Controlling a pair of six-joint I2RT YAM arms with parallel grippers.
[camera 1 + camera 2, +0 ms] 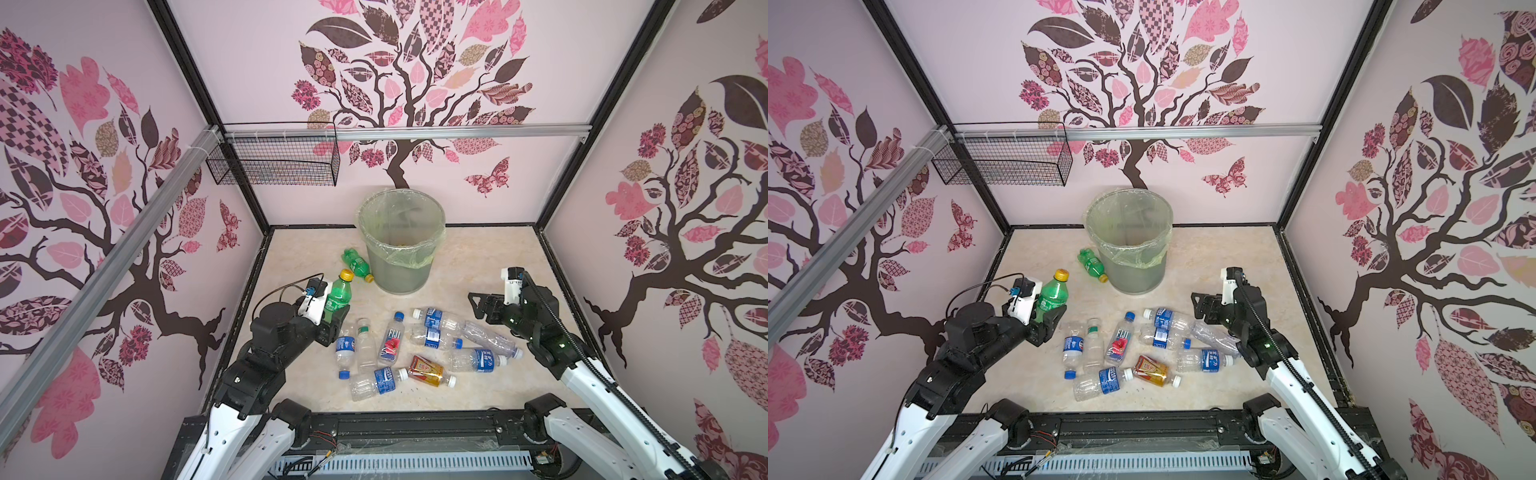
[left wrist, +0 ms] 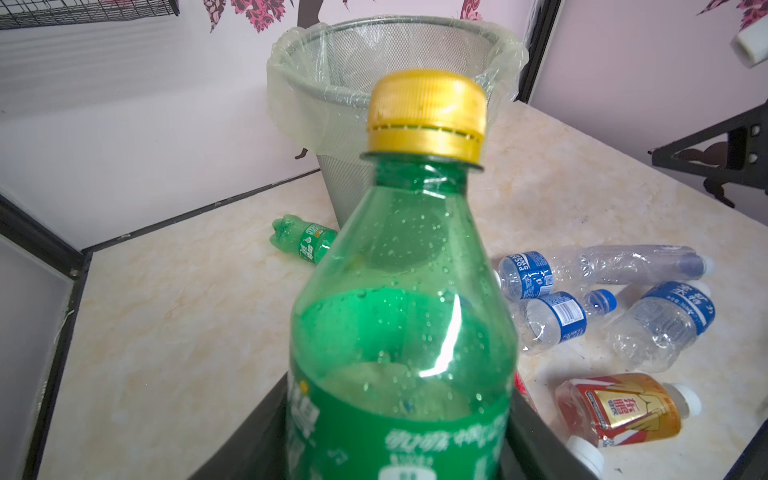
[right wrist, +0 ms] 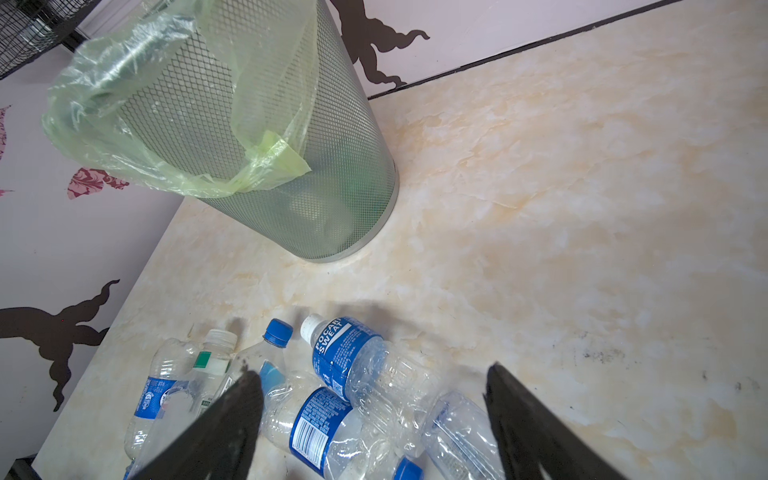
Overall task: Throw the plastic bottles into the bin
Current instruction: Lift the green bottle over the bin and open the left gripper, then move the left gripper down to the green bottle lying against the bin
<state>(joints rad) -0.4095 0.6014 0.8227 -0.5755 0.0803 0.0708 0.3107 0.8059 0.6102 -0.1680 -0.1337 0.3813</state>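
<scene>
We see a cream marbled tabletop (image 1: 482, 257) boxed in by pink walls (image 1: 519, 187) printed with dark trees. A black wire basket (image 1: 274, 166) hangs from an aluminium rail (image 1: 415, 133) at the far left. The bin (image 1: 399, 270), lined with greenish plastic, stands far centre. Our left gripper (image 1: 333, 311) pinches a green bottle (image 1: 338, 293), cap up, near-left of the bin. A second green bottle (image 1: 356, 264) lies just beside the bin's left base. Clear bottles (image 1: 432, 345) and an amber bottle (image 1: 430, 370) lie scattered in the near middle. Our right gripper (image 1: 478, 306) hovers spread over their right edge.

Lab test booth: wallpapered panels (image 1: 257, 62), aluminium rail (image 1: 415, 133)
</scene>
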